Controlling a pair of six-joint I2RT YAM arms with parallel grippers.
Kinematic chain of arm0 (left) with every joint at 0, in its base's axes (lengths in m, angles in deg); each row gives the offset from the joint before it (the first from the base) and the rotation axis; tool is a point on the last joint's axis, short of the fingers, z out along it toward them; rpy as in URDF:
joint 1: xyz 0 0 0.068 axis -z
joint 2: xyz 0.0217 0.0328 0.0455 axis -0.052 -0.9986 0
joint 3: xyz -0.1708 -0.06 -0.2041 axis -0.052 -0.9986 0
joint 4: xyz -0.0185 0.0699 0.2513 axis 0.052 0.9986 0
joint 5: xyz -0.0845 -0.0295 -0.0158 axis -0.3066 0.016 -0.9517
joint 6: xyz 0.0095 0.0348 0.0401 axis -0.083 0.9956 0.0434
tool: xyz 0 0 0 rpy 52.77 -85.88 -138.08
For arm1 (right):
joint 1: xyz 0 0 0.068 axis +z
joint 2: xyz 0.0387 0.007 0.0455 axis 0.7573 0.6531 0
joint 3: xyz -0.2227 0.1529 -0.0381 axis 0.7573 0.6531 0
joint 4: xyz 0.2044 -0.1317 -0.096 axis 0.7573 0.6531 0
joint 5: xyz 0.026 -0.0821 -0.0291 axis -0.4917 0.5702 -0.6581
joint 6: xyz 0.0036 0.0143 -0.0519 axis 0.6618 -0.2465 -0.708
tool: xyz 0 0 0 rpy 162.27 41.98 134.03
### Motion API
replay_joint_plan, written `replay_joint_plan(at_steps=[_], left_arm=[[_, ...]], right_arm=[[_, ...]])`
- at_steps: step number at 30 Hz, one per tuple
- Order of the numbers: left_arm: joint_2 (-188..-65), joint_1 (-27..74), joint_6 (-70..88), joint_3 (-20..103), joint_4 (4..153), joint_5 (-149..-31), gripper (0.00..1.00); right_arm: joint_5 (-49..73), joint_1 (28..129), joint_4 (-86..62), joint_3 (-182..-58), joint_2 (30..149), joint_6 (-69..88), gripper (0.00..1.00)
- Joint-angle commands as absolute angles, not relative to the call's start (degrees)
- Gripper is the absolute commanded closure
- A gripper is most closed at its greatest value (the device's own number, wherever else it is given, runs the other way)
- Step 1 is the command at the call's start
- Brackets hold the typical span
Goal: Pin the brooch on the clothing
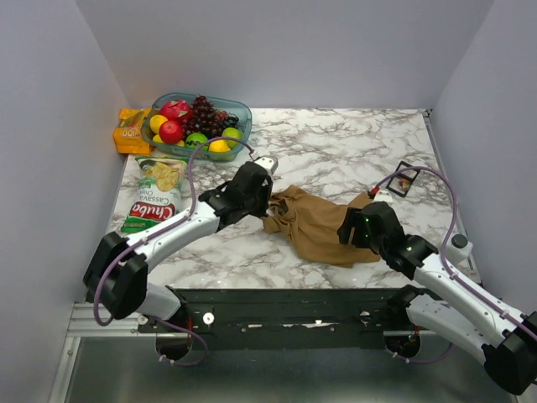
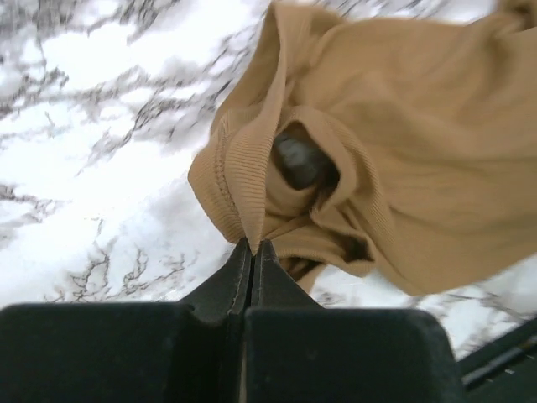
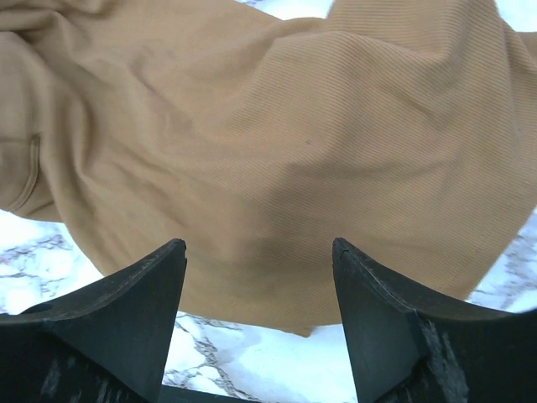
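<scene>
**Left gripper pinches tank top's edge, brooch lies apart**

On the marble table [image 1: 336, 143], the left gripper [image 2: 252, 246] is closed tight on a ribbed edge of the crumpled tan tank top [image 2: 419, 151], at the garment's left end. The right gripper [image 3: 258, 248] hangs just over the cloth's right part, jaws spread wide and holding nothing. The brooch [image 1: 406, 180], a small reddish speck from above, appears to sit in a black square tray [image 1: 396, 187] near the table's far right edge, apart from the top. A fruit bowl [image 1: 244, 113], a chips bag [image 1: 155, 197] and an orange packet [image 1: 130, 130] fill the far left corner
</scene>
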State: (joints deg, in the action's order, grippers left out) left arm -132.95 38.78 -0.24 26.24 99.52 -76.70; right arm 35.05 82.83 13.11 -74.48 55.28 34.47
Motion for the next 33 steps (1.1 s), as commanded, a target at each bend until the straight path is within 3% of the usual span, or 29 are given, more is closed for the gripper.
replay_joint_plan(at_steps=[1, 13, 16, 18, 23, 29, 33], left_arm=[[-125.87, 38.95, -0.63, 28.32, 96.23, -81.87, 1.00], [-117.25, 31.49, -2.47, 34.47, 90.17, -105.58, 1.00], [-117.60, 26.84, -11.55, 32.04, 81.24, -120.50, 1.00], [-117.95, 25.07, -17.91, 29.57, 67.35, -128.93, 1.00], [-118.74, 24.18, -14.35, 29.21, 68.28, -131.08, 1.00], [-116.02, 22.95, -16.28, 21.83, 57.91, -133.72, 1.00], [-115.93, 21.37, -11.89, 21.56, 63.70, -131.01, 1.00]], right_arm=[[31.23, 83.68, 9.00, -75.02, 55.94, 34.47, 0.22], [31.93, 89.21, 7.07, -76.43, 57.08, 36.06, 0.24], [33.15, 92.11, 6.98, -77.30, 57.87, 36.23, 0.24], [34.82, 95.27, 7.15, -78.18, 58.92, 36.84, 0.25], [37.20, 103.52, 6.45, -82.21, 61.64, 37.90, 0.25], [39.84, 111.61, 5.66, -88.55, 68.32, 37.47, 0.25], [39.84, 114.88, 4.87, -93.82, 70.96, 37.11, 0.25]])
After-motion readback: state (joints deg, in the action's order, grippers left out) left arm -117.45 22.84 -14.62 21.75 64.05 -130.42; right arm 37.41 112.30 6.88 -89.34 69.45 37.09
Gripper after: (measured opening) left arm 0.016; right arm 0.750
